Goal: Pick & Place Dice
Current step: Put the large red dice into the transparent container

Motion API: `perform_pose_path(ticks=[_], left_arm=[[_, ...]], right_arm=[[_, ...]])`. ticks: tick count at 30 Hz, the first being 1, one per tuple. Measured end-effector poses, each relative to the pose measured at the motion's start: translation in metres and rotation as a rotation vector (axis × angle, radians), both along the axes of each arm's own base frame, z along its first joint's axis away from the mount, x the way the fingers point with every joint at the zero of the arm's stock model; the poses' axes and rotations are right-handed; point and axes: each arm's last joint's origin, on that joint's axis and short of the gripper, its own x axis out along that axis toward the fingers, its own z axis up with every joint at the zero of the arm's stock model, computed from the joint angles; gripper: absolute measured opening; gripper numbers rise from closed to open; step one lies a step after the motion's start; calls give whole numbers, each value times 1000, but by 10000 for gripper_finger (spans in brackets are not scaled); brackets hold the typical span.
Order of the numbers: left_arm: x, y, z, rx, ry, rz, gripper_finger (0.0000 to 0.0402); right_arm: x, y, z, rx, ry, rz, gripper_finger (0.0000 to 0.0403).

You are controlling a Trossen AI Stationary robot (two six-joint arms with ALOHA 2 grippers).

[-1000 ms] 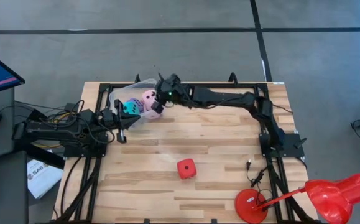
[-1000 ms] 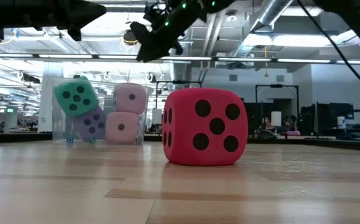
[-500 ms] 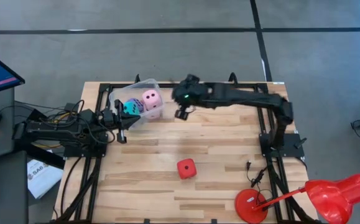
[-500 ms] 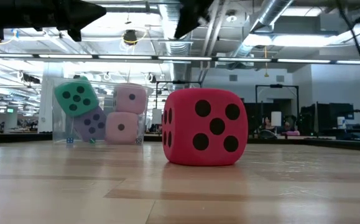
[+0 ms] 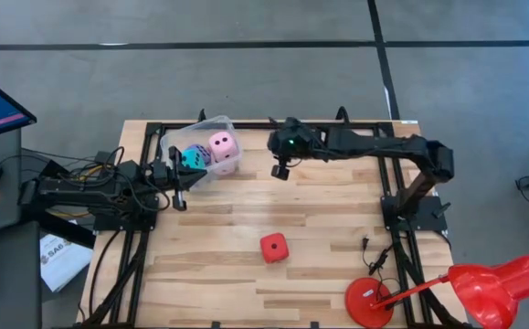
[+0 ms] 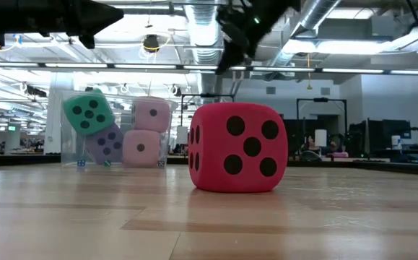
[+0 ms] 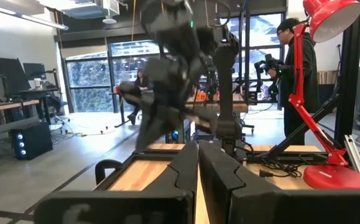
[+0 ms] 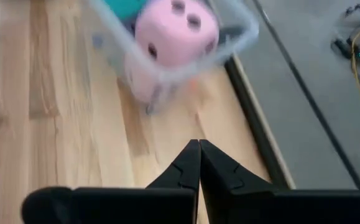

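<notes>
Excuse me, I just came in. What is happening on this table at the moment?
The robot is putting dice into a clear plastic tub at the back left of the table. The cyan die, the violet-blue die and two pale pink dice are inside it. The red die lies alone on the wood, near the front. The right gripper is shut and empty, in the air to the right of the tub. The left gripper is shut, beside the tub.

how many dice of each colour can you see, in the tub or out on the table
pink dice: 2, in the tub
cyan die: 1, in the tub
violet die: 1, in the tub
red die: 1, alone on the table
total: 5
</notes>
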Motion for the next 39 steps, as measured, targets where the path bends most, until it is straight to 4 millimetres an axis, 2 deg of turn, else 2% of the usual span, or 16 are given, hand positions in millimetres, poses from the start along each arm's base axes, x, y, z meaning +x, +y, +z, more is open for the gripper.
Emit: perform_pose_path(ticks=[7,12,25,33,39], left_arm=[[1,0,-4,-3,44,0,6],[2,0,-5,-10,49,-1,6],[2,0,-5,-11,53,-1,6],[2,0,-5,-12,53,-1,6],[2,0,-6,-12,53,-1,6]], right_arm=[[-41,-5,-41,92,11,12,2],[-75,0,-49,144,-57,61,3],[-152,21,-63,158,-218,27,3],[-188,32,-73,150,-335,24,4],[-207,37,-80,151,-420,19,4]])
